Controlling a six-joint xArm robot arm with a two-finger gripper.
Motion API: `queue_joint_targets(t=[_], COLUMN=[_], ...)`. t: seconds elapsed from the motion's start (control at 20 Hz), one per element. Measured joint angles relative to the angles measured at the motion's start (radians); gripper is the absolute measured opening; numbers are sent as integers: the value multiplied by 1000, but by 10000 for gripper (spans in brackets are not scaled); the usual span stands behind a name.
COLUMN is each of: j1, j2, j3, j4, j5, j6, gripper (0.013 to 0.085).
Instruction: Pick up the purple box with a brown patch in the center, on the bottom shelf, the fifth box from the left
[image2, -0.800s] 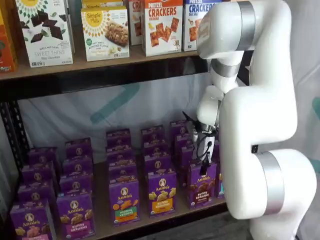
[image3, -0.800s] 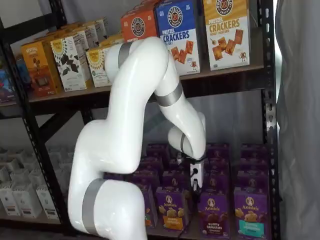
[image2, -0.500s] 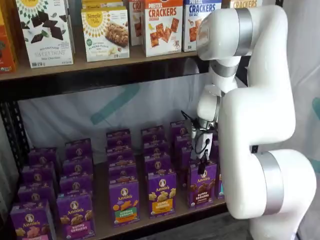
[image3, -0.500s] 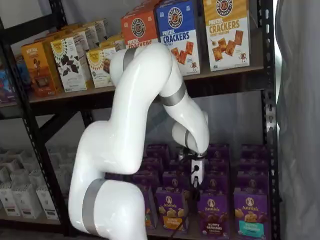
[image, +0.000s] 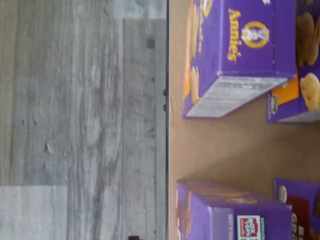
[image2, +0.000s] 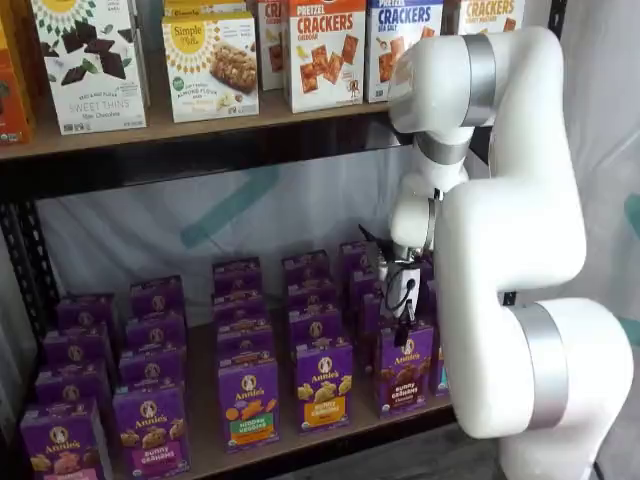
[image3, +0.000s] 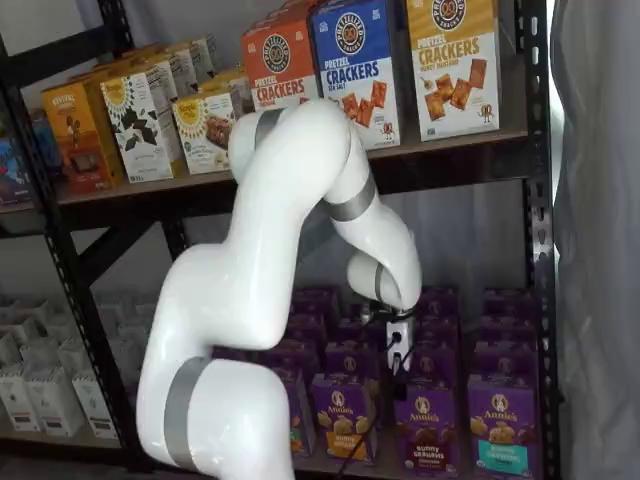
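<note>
Jaws (image2: 403, 335) stand wide with nothing between them, just above the purple box (image2: 405, 368); you see them as a dark tip only in both shelf views. That box is a small matte cardboard carton, upright, long axis vertical, printed front facing out. It sits at the front of the bottom shelf (image2: 300, 440), a brown wooden board.
</note>
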Motion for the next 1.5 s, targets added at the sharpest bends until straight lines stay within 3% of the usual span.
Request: queue_joint_targets(t=[0.2, 0.75, 1.3, 1.5], j1=[-4, -18, -13, -11], j2=[46, 153, 186, 186], j3=[-44, -129, -135, -133], j4=[-84, -243, -220, -214], j5=[-5, -35, -86, -90], j6=[71, 199, 182, 178], gripper=[850, 850, 850, 770])
